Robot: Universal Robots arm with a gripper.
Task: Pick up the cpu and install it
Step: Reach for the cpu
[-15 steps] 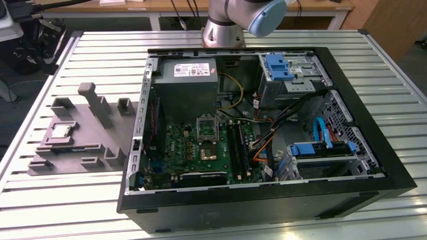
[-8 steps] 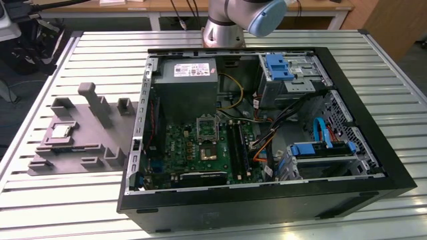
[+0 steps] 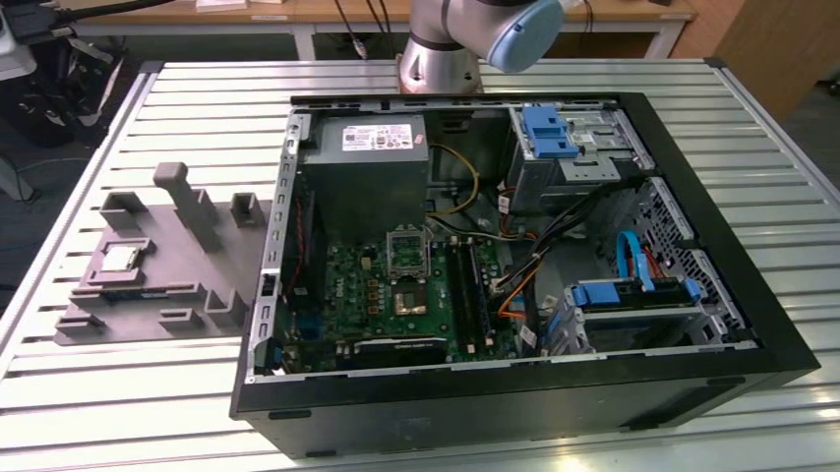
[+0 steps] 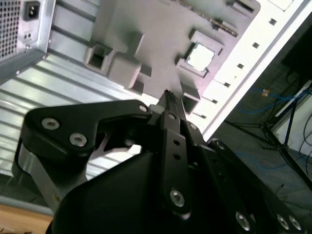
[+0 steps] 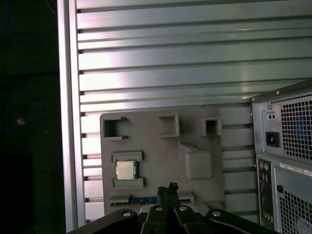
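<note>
Fingertips of the black gripper (image 4: 167, 96) are pressed together with nothing pinched between them, as both wrist views show. The gripper points down toward the grey moulded tray (image 5: 156, 156), well clear of the chip. The cpu (image 5: 126, 169), a small square with a shiny metal top, lies flat in a shallow recess of that tray between two low ridges, untouched. In the second wrist view the cpu sits beyond the fingertips, with raised blocks of the tray beside it. In the exterior view the tray rests on the slatted metal table (image 3: 132, 413), on the exterior view's left of the open computer case (image 3: 525, 393). The case lies on its side with the green motherboard (image 3: 393, 285) exposed. The arm's base (image 3: 447, 39) stands behind the case.
</note>
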